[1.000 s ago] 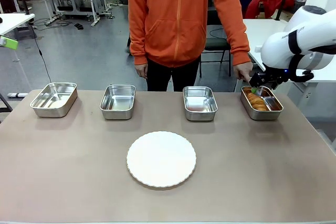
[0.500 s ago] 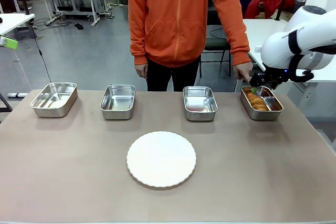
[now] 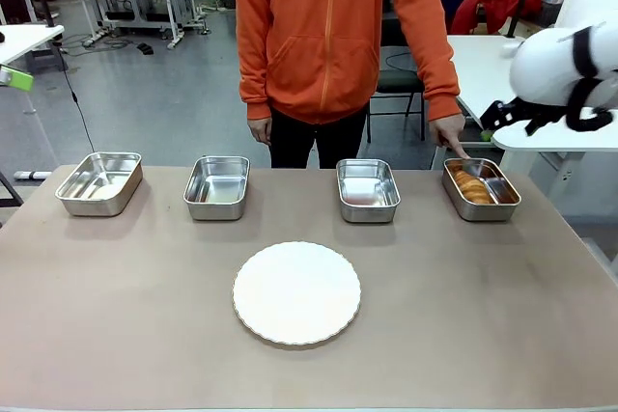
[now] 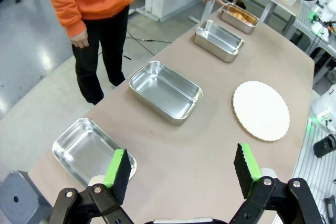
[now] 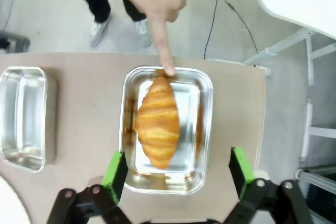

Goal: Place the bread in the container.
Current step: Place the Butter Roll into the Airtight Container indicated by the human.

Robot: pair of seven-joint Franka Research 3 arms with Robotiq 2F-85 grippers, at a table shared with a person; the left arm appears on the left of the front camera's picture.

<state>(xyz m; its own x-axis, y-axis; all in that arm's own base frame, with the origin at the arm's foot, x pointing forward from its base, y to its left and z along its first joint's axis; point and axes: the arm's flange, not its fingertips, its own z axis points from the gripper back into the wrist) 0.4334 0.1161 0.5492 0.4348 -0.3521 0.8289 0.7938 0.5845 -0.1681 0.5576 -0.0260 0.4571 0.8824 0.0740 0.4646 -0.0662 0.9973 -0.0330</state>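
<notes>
Taking the white plate (image 3: 296, 293) at the table's middle as the landmark, four steel pans stand in a row on its far side, toward the person. The two pans to the plate's left, the far-left pan (image 3: 99, 181) and the next pan (image 3: 216, 186), lie bare, probably as spare choices. The left gripper (image 4: 182, 174) hangs above the table's left end, its green pads spread wide with nothing between them, likely parked out of the way. Just beyond the plate to the right sits a third pan (image 3: 368, 189), also bare. Farthest right of the plate is the container (image 3: 481, 189), and the bread (image 3: 471, 187) lies inside it, lengthwise on the bottom. The person's hand (image 3: 448, 132) reaches down with one finger touching the bread's far tip at the rim, perhaps marking the chosen pan. The right gripper (image 5: 176, 171) is above the container, fingers spread apart and empty, so the placing looks done. Compared with half a second ago, the right arm has lifted up and away to the right from the container's far edge, while the bread, pans and pointing hand are unchanged.
</notes>
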